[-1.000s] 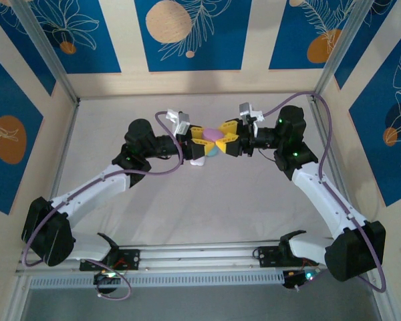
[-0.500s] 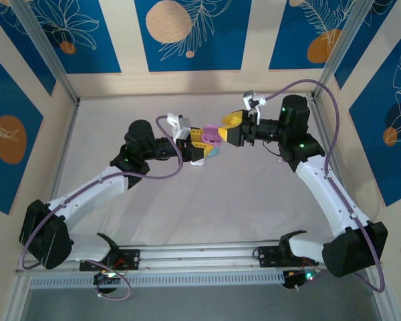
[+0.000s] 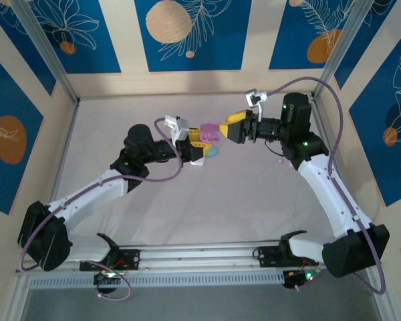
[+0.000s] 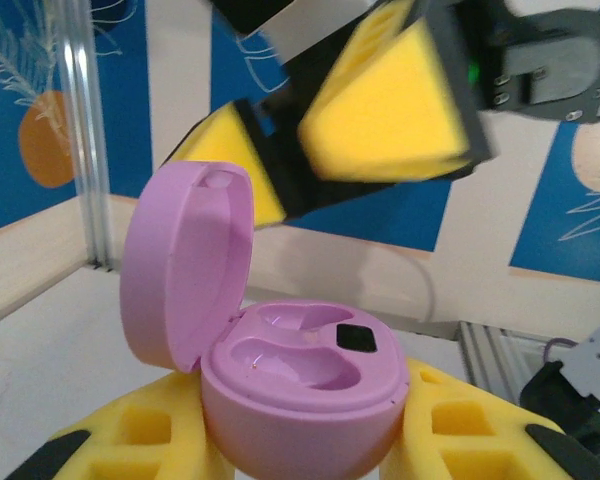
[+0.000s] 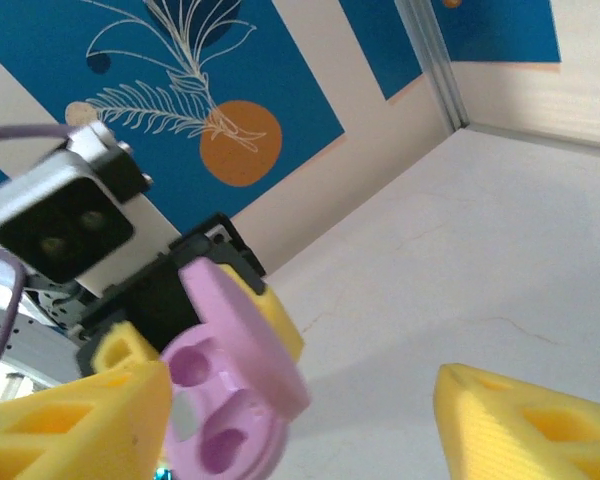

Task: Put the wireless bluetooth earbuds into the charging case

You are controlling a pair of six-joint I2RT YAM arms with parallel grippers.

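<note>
left gripper (image 4: 305,450): yellow fingers closed narrow on the base of the charging case (image 4: 300,380), holding it up off the table (image 3: 240,200)
case state: lid (image 4: 185,265) hinged up on one side, both wells (image 4: 290,350) empty
right gripper (image 3: 224,129): fingers spread wide, nothing between them, hanging just beside the raised lid, not touching it as far as I can tell
earbuds: none in the case or in either gripper; tiny specks (image 3: 279,160) on the table near the right forearm may be buds, too small to be sure
other items: light blue piece (image 3: 213,152) and white piece (image 3: 198,160) under the left gripper, look case-sized
step: case is open and presented, no bud picked yet, so task is early
next move: right arm goes down to a bud, closes fine on something far smaller than its finger, brings it over a well
risk: bud slips from the pads, or lid drops shut
</note>
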